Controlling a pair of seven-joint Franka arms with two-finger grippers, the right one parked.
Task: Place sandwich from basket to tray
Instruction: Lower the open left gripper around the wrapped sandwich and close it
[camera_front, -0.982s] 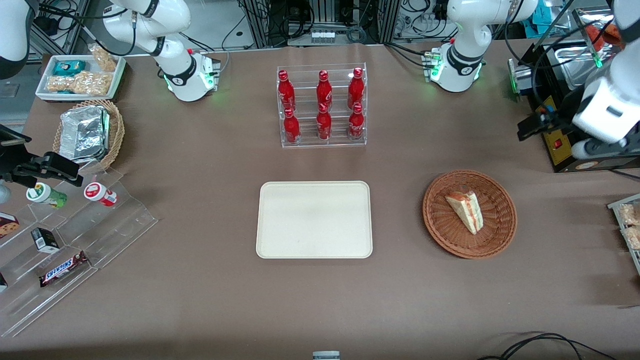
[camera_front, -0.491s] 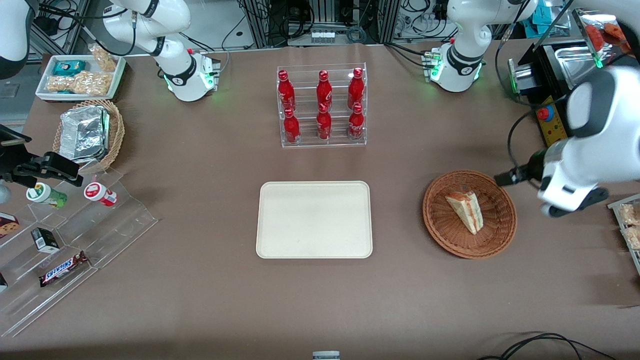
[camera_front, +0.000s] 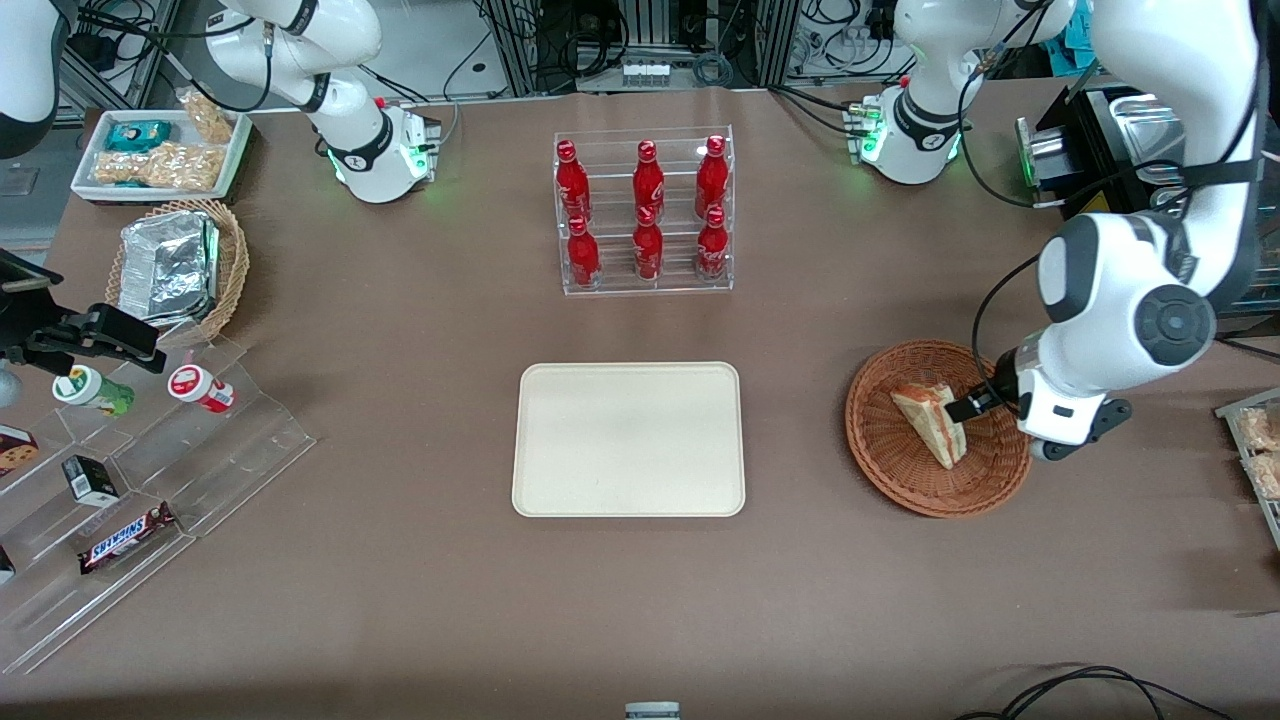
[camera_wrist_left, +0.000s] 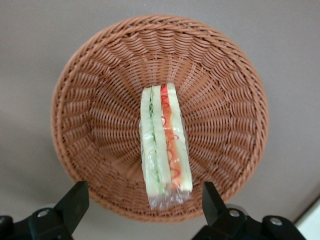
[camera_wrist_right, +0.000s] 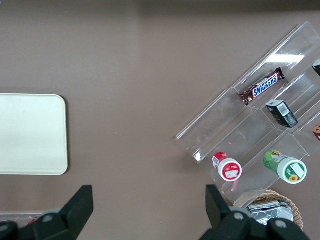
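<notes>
Front view shows the sandwich (camera_front: 932, 421) lying in the basket (camera_front: 900, 470), the tray (camera_front: 628, 438) bare. Over the basket hangs the gripper (camera_wrist_left: 145, 202), fingers (camera_wrist_left: 75, 200) spread wide around nothing. Grasp, carry and placing all seem left to do.

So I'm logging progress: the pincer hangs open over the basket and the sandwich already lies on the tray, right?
Not quite. The sandwich lies in the basket, not on the tray, which carries nothing. The left wrist view shows this, and the front view agrees. The rest holds: the pincer hangs open over the basket, one finger on either side of the sandwich.
</notes>
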